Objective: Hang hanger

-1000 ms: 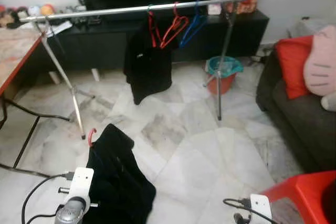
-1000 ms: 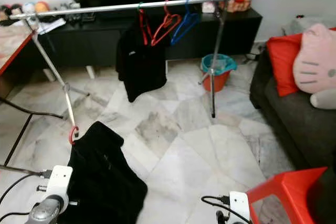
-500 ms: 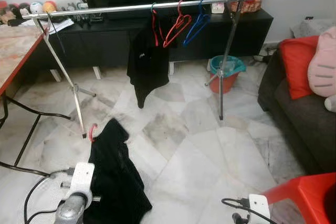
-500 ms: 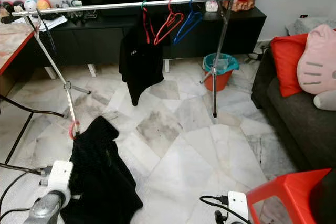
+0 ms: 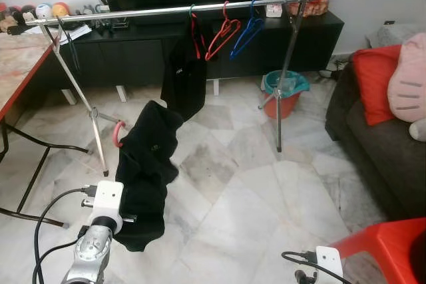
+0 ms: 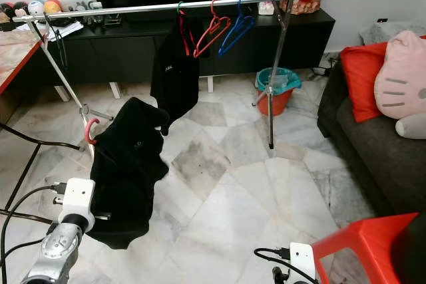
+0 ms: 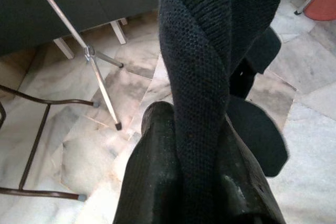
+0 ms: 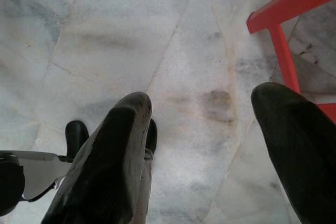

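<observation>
Hanger (image 5: 118, 134) with a red hook, carrying a black garment (image 5: 145, 164), hangs in the lower left of your head view, lifted off the marble floor (image 5: 253, 184). The garment drapes down from the hook, which peeks out at its upper left edge, just in front of the leg of the clothes rail (image 5: 173, 11). Your left gripper (image 7: 194, 182) sits at the left side of the garment, and in the left wrist view its two black fingers (image 7: 152, 182) are pressed against a twisted fold of the dark knit fabric, clamped on it from both sides. You can see the left arm (image 5: 100, 231) rising from the bottom left corner of the head view, its white wrist block touching the lower part of the cloth.

The silver rail runs across the top of the frame. Near its middle hang another black garment (image 5: 183, 81), a red hanger (image 5: 223, 31) and a blue hanger (image 5: 247, 30). Your held hanger is below the rail and to the left of those.

Your right gripper (image 8: 205, 145) points down at the bare floor, its fingers spread wide apart with nothing between them. A red stool (image 5: 393, 251) stands in the lower right corner, just beside it. A dark sofa (image 5: 373, 144) with a red cushion (image 5: 373, 78) lines the right edge, and a teal-rimmed bucket (image 5: 285, 91) stands behind the rail's right leg.
</observation>
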Motion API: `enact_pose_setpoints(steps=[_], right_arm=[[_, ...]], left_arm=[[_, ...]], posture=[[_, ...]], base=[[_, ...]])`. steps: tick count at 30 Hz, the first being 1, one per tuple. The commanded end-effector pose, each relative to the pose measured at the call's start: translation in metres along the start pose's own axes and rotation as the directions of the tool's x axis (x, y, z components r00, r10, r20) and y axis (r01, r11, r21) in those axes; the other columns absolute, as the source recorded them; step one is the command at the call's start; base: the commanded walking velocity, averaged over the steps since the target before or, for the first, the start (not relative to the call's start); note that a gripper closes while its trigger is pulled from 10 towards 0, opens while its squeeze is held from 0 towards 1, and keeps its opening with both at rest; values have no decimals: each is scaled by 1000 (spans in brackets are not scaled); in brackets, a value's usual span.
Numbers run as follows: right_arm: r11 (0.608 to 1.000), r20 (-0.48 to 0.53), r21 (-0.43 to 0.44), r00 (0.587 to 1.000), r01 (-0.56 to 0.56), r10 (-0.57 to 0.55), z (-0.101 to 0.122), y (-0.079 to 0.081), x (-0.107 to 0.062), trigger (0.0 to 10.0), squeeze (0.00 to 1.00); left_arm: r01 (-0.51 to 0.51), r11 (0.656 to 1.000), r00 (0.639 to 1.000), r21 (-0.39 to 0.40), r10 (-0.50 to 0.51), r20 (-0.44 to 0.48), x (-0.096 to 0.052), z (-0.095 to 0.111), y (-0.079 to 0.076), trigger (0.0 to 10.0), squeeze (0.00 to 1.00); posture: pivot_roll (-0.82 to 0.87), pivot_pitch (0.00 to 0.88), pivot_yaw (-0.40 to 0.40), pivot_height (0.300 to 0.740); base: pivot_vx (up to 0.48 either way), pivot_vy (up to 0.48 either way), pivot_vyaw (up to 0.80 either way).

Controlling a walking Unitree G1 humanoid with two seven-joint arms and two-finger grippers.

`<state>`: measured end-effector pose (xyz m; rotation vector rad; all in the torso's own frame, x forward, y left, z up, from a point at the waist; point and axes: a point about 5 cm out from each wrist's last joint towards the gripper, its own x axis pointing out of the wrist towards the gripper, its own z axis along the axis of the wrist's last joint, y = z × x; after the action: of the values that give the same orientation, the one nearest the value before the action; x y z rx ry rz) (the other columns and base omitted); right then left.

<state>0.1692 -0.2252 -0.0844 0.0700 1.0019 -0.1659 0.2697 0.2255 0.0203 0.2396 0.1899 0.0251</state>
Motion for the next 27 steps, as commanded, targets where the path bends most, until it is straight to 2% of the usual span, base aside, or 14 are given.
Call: enact_pose_setpoints(steps=[1,27], right_arm=[[1000,2,9,1000,-2,2,0,1,0,10000,0],[1000,2,2,1000,-7,7,-2,2,0,10000,0]], left_arm=[[-9,1000,999,-4,9,32,-1,5,1,10000,0],[34,999,999,-2,-34,43,4,13,-3,10000,0]], posture=[[106,0,17,740],[104,0,23,740]], base=[[0,262,0],[0,262,0]])
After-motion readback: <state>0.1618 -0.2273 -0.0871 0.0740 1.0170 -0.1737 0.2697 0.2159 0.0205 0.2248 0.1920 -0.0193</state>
